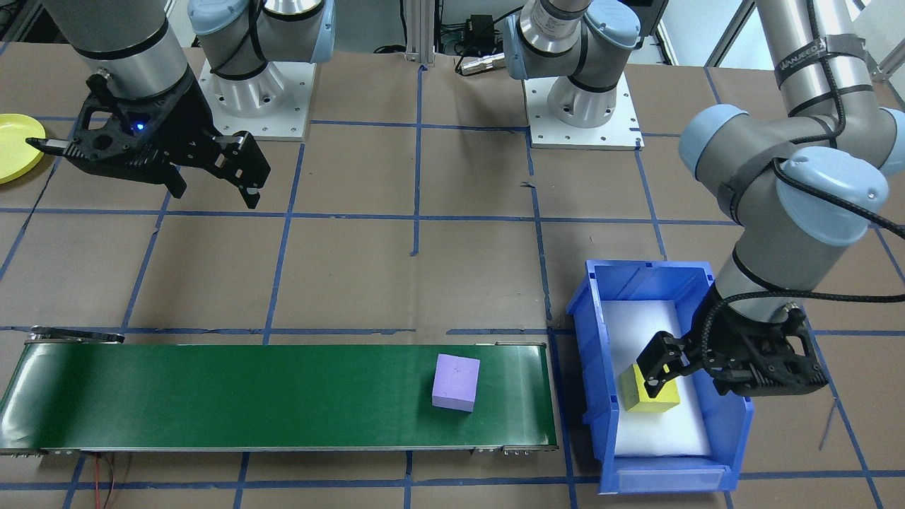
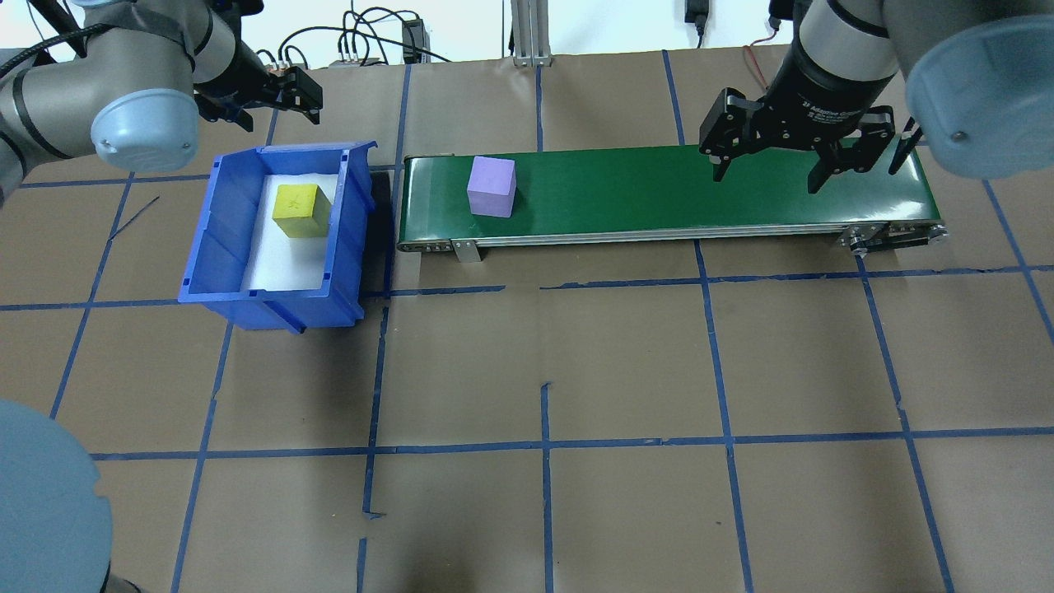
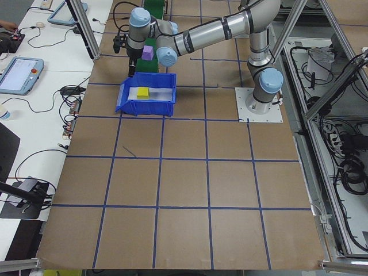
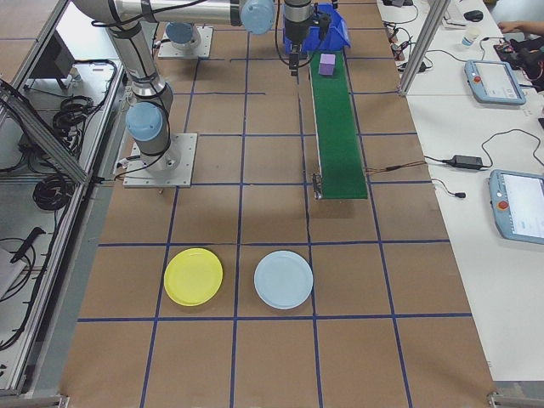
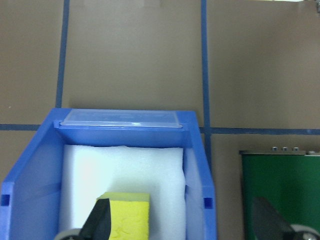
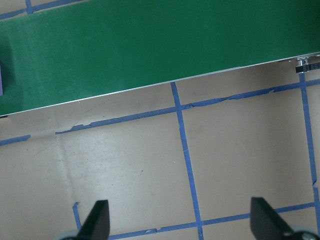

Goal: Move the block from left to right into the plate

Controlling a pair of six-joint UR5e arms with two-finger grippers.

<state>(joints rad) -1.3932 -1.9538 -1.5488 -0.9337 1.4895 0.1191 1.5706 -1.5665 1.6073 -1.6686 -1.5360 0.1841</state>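
A purple block (image 1: 456, 382) (image 2: 492, 187) rests on the green conveyor belt (image 1: 247, 396) (image 2: 675, 189), near the end beside the blue bin. A yellow block (image 1: 650, 396) (image 2: 300, 210) (image 5: 127, 217) lies on white foam inside the blue bin (image 1: 601, 353) (image 2: 206, 247). My left gripper (image 1: 661, 371) (image 2: 280, 103) (image 5: 182, 225) hovers open above the bin, holding nothing. My right gripper (image 1: 212, 194) (image 2: 766, 177) (image 6: 180, 225) hangs open and empty above the table by the belt's other end. The yellow plate (image 1: 14, 145) (image 4: 193, 276) lies far to my right.
A light blue plate (image 4: 283, 279) lies beside the yellow one. Both arm bases (image 1: 251, 99) (image 1: 583, 106) stand on white mounts at the robot's side. Blue tape lines grid the brown table. Tablets and cables sit on side benches.
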